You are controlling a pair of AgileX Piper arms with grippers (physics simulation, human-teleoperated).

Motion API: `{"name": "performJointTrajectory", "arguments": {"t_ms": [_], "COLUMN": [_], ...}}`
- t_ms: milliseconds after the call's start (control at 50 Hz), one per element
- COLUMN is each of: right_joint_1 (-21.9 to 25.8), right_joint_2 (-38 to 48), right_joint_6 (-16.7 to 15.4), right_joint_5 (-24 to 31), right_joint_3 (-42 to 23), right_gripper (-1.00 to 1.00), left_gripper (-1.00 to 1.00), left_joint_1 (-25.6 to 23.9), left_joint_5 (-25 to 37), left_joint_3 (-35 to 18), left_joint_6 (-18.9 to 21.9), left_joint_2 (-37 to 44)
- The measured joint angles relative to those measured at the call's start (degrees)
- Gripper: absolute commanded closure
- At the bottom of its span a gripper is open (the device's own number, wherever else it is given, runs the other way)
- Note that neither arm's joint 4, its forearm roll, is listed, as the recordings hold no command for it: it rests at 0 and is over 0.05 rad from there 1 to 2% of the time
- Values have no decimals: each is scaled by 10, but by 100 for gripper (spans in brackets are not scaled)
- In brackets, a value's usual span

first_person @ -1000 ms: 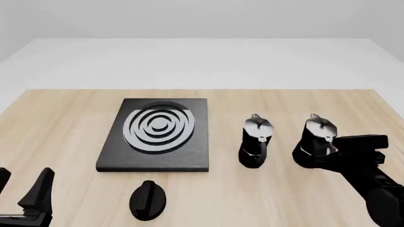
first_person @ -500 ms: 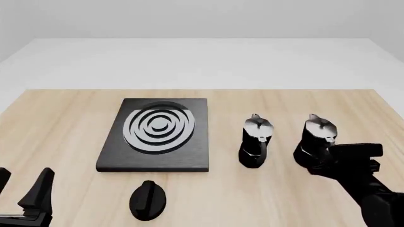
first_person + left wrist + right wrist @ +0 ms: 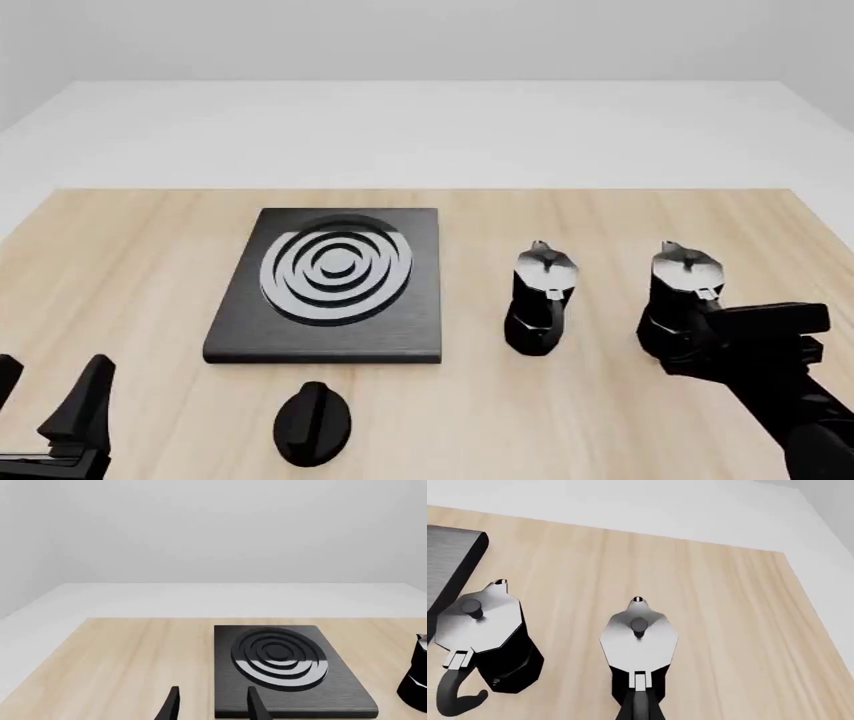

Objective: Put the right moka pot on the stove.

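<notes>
The right moka pot [image 3: 683, 290] is standing upright just ahead of the right gripper [image 3: 697, 335], spout pointing away and its loop handle facing the fingers, whose spread cannot be told. Bare wood is lying open to the gripper's right up to the table [image 3: 134, 250] edge. To its left are sitting the faceted, silver-lidded left pot [image 3: 541, 300] and, beyond it, the flat black stove [image 3: 334, 285].

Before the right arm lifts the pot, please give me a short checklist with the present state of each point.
1. Right pincer is at the right moka pot, not the other moka pot: ok.
2. Pincer shut on the handle: cannot tell; the fingertips are hidden in both views.
3. Right moka pot upright, lid on: ok.
4. Stove rings free of objects: ok.
5. Other moka pot stands between the right pot and the stove, so the carry must pass above it: not ok for a low path.
6. Left pincer is away from the stove: ok.
</notes>
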Motion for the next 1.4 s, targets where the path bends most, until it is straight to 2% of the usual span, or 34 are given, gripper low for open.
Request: {"name": "performJointTrajectory", "arguments": {"t_ms": [700, 1080, 1400], "right_joint_1": [37, 78, 111], "right_joint_2": [-173, -192, -183], "right_joint_6": [28, 51, 59], "right_joint_5": [176, 234, 263], "right_joint_3": [-64, -131, -189], "right_gripper": [100, 100, 100], "left_gripper": [-100, -100, -100], "left_joint_1": [0, -2, -4], "left_joint_5": [0, 5, 12], "left_joint_3": [0, -3, -6], "left_joint_6": [0, -1, -3], "left_joint_2": [0, -1, -3]}}
